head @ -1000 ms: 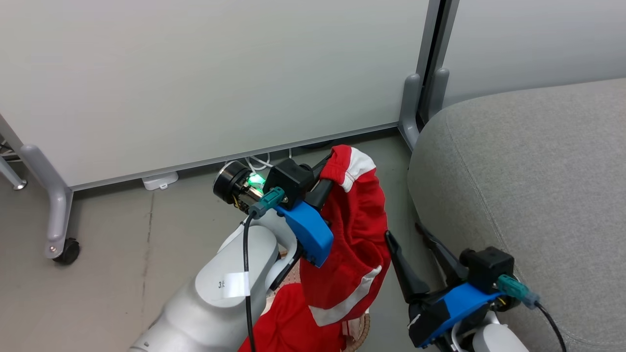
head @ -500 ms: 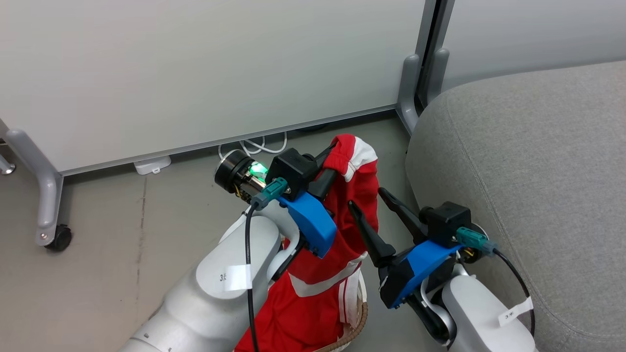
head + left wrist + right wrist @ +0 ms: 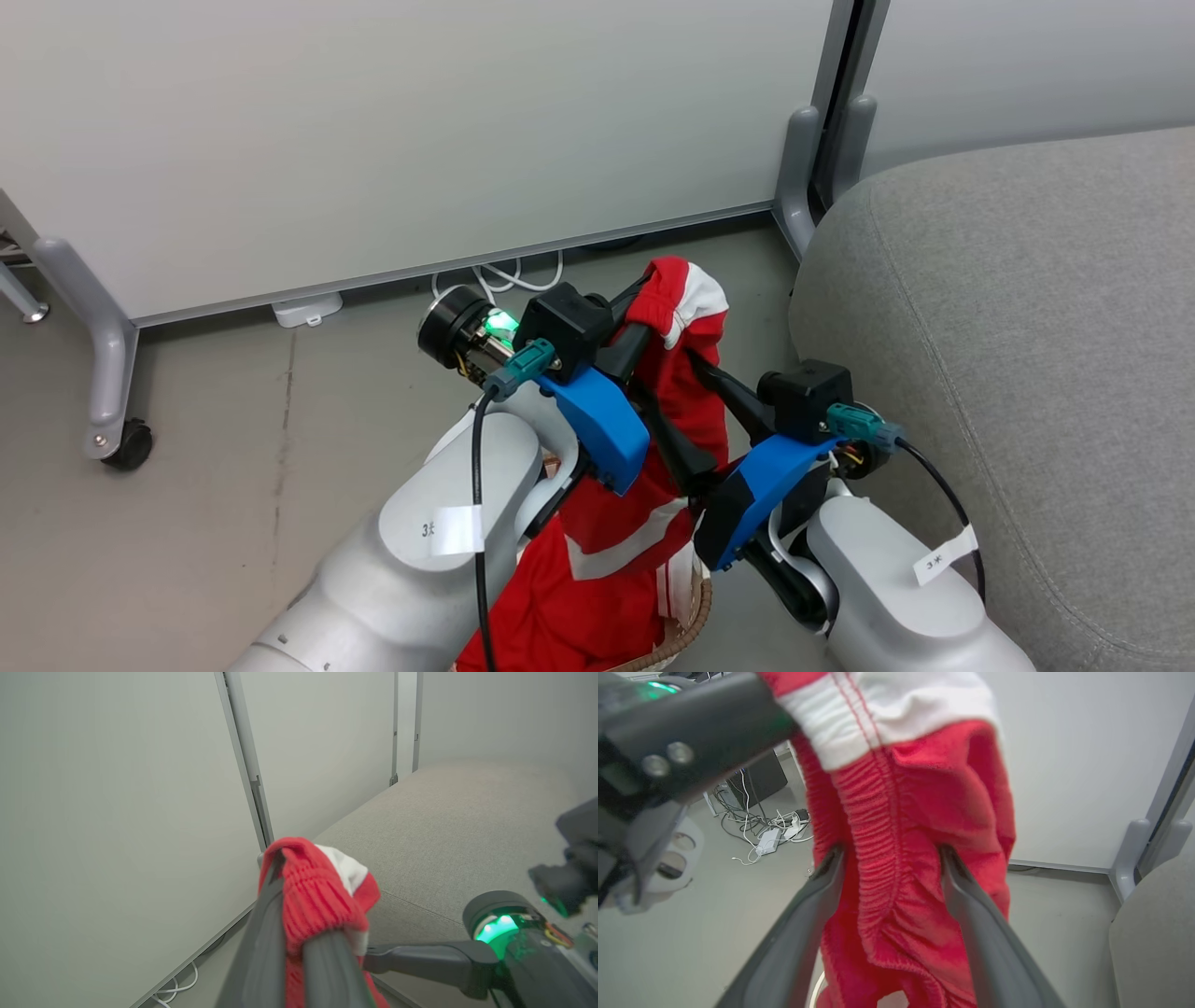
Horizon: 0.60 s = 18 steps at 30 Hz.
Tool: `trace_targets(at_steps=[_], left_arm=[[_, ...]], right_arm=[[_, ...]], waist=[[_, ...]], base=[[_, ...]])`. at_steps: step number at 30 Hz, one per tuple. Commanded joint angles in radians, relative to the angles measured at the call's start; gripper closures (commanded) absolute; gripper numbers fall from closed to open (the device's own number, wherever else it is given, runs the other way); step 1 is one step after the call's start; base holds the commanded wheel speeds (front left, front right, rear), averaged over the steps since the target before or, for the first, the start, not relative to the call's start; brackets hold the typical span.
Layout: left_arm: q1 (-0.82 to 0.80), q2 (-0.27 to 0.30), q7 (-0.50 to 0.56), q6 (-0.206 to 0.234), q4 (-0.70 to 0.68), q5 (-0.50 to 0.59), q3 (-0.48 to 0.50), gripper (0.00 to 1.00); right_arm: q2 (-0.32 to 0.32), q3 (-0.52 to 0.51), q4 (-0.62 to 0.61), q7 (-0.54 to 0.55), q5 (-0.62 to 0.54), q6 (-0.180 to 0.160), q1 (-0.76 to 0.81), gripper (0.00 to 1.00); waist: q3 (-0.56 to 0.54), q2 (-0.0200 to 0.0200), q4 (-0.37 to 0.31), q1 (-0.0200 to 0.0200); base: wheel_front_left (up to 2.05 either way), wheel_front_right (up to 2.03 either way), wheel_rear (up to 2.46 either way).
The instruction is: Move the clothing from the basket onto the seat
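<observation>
On your far left, a grey partition leg with a black caster stands on the floor, and a white cable loops under the panel. The white tag on your left forearm shows a "3" with a second mark too small to read. Your left gripper is clamped shut on the clothing, pinching its ribbed red and white band at the top; in the left wrist view, that band bunches between the two fingers. The garment hangs from there into the basket, of which you can see just a brown rim arc, the rest hidden by arm and fabric and cut by the frame edge. Your right gripper has its jaws spread wide, straddling the hanging fabric just below the left grip, with red gathers between its fingers. The right forearm tag is illegible. The grey seat lies just beside, to the right.
</observation>
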Motion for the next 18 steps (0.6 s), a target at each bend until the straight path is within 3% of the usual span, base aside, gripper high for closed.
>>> trace_targets(at_steps=[1, 16, 17, 18], left_arm=[[-0.013, 0.000, -0.005, 0.004, 0.000, -0.005, -0.004, 1.00], [-0.012, 0.000, -0.005, 0.004, -0.020, -0.036, -0.042, 1.00], [-0.010, 0.000, -0.005, 0.004, -0.021, -0.038, -0.046, 1.00], [-0.009, 0.000, -0.005, 0.006, -0.022, -0.042, -0.048, 1.00]], right_arm=[[-0.003, 0.010, 0.014, -0.008, 0.013, 0.000, -0.022, 0.00], [-0.002, 0.022, 0.179, -0.048, 0.059, 0.000, -0.110, 0.00], [-0.002, 0.031, 0.182, -0.049, 0.074, 0.000, -0.112, 0.09], [-0.002, 0.039, 0.189, -0.048, 0.085, 0.000, -0.116, 0.53]], waist=[[0.000, 0.0000, 0.001, -0.0001], [-0.004, 0.0000, 0.025, -0.0001], [-0.006, 0.0000, 0.026, -0.0001], [-0.008, 0.0000, 0.026, -0.0001]], base=[[0.00, 0.00, 0.00], [0.00, 0.00, 0.00], [0.00, 0.00, 0.00], [0.00, 0.00, 0.00]])
